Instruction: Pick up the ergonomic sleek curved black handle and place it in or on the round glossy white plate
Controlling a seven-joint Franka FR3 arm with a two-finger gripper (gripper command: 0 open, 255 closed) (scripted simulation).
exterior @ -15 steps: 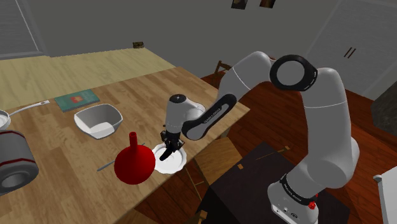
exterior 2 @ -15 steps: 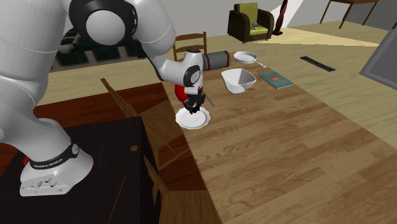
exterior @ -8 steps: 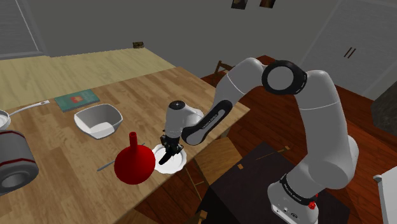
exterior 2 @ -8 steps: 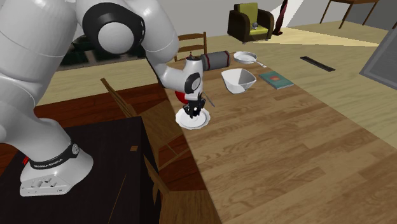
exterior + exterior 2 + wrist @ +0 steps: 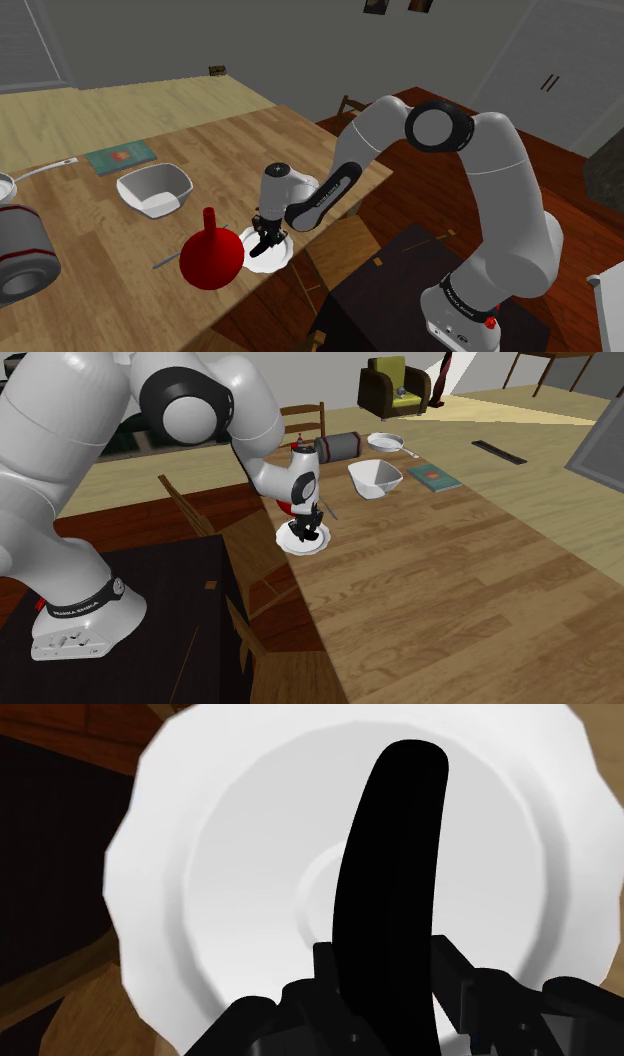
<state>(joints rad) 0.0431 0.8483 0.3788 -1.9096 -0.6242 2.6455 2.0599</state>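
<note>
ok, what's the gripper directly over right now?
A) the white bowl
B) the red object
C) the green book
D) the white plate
D: in the wrist view the gripper, clasping the black handle, hangs right above the white plate, and the shoulder view places it over that plate too.

Plate [image 5: 160, 854] rim partly off-frame

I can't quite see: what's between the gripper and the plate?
The black handle, clasped in the gripper, over the plate; the wrist view shows it.
</note>
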